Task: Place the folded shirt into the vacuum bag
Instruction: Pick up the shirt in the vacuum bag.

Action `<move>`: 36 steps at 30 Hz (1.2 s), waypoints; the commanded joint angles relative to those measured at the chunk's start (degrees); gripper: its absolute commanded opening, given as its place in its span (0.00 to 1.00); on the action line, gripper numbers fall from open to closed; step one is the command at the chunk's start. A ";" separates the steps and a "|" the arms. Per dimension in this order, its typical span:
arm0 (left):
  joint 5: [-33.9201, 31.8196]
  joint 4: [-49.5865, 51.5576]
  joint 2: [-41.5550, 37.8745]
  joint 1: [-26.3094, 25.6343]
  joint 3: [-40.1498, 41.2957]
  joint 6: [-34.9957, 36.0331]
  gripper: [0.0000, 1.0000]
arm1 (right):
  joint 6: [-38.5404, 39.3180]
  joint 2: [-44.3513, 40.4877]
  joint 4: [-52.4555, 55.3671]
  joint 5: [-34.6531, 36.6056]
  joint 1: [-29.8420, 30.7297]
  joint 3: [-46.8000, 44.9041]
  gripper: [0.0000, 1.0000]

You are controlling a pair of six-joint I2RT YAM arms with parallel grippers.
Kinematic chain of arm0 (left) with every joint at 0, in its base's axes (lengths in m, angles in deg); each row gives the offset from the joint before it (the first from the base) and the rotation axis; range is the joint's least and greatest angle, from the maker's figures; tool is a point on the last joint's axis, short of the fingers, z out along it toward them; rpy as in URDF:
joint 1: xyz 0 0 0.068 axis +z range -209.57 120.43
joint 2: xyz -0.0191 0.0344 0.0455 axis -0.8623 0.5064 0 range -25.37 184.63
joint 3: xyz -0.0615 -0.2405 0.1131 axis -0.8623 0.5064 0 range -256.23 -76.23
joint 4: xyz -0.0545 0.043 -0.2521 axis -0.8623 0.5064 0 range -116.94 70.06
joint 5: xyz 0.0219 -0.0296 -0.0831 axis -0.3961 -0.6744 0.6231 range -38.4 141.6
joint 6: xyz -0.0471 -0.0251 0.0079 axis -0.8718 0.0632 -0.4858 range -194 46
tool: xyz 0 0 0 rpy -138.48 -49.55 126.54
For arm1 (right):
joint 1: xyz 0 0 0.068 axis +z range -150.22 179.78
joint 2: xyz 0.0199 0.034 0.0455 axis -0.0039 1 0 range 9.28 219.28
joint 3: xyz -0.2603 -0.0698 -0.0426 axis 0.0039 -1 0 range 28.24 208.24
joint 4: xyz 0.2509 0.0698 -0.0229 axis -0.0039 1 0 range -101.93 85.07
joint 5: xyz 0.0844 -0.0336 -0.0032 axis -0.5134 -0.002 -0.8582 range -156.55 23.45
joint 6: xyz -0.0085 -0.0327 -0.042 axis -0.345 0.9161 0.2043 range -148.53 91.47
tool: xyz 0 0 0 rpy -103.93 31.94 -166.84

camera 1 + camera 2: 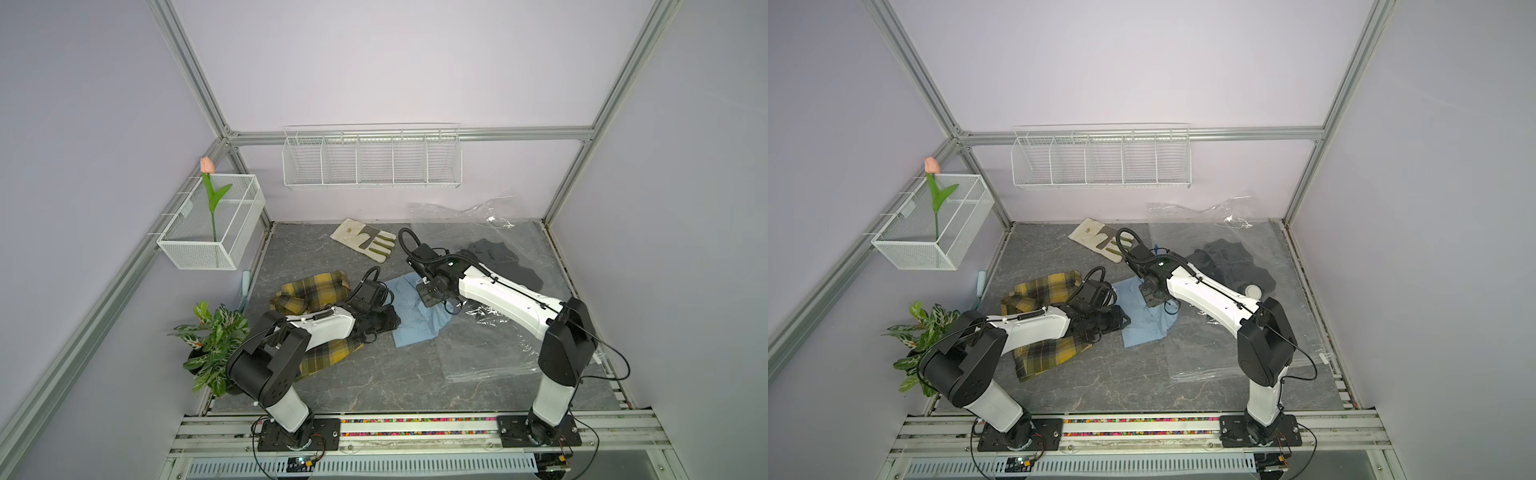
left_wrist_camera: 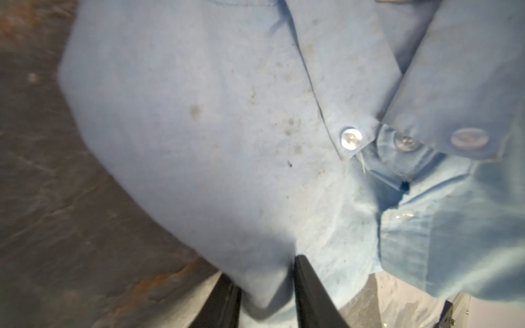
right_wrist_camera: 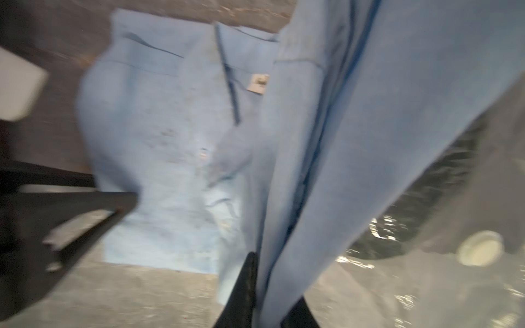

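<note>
On the grey marbled tabletop (image 1: pixel 374 386), near its middle, we see the folded light blue button-up shirt (image 1: pixel 415 332). It lies just beside the left edge of the large clear crinkly plastic vacuum bag (image 1: pixel 490 353) and is not inside it. Up close the shirt's cloth is thin and creased, dotted with small brownish specks. It has pale buttons (image 2: pixel 351 138) at the collar tips and a small label at the neck.

The left gripper (image 2: pixel 264 278) is pinching a corner of the shirt between its black fingers. The right gripper (image 3: pixel 272 284) is clamped on a lifted fold at the shirt's opposite side, so that edge rises off the table.

The bag spreads flat over the right half of the table. A seal strip runs along its near edge, and its round white valve (image 1: pixel 1253 291) sits over dark cloth (image 1: pixel 1225 262). We cannot tell whether that cloth is inside the bag or under it.
</note>
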 commanded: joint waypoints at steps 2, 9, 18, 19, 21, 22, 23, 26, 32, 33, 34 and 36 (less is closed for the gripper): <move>2.10 -6.27 1.59 -0.33 0.43 -2.84 0.34 | -9.20 -2.80 -12.84 -16.60 1.36 -8.21 0.18; 2.14 -1.32 -3.79 0.27 0.52 -1.18 0.34 | -11.08 -0.68 -22.32 -18.36 -1.04 -17.14 0.19; 0.16 12.18 -18.78 7.00 0.02 3.84 0.36 | -9.05 3.46 -26.59 -21.84 -1.10 -18.88 0.76; -0.54 13.79 -19.91 7.47 -0.57 4.58 0.37 | -9.06 4.14 -26.35 -21.83 -0.86 -18.85 0.82; -2.34 17.72 -21.46 8.02 -2.70 6.82 0.37 | -9.21 5.37 -25.69 -20.41 -0.07 -19.02 0.90; -2.99 19.48 -21.77 8.07 -3.90 7.81 0.37 | -9.22 6.04 -24.86 -19.06 0.40 -18.88 0.93; -3.52 21.21 -21.98 8.10 -5.33 8.98 0.37 | -9.14 7.01 -23.46 -17.26 0.88 -18.33 0.96; -4.94 23.82 -22.69 8.15 -7.88 9.91 0.37 | -7.81 11.31 -16.26 -11.04 2.69 -14.88 0.98; -5.69 24.17 -25.81 8.12 -7.92 8.20 0.37 | -6.47 17.74 -10.22 -8.54 3.76 -11.34 0.69; -5.99 24.24 -26.21 8.16 -7.73 8.14 0.38 | -6.11 18.22 -9.73 -8.56 3.77 -10.66 0.61; -6.24 24.33 -26.53 8.12 -7.70 8.12 0.38 | -5.85 18.48 -9.57 -8.96 3.69 -10.07 0.55; -6.69 24.92 -26.88 8.14 -7.91 8.32 0.38 | -5.58 18.58 -9.18 -9.92 3.60 -8.67 0.36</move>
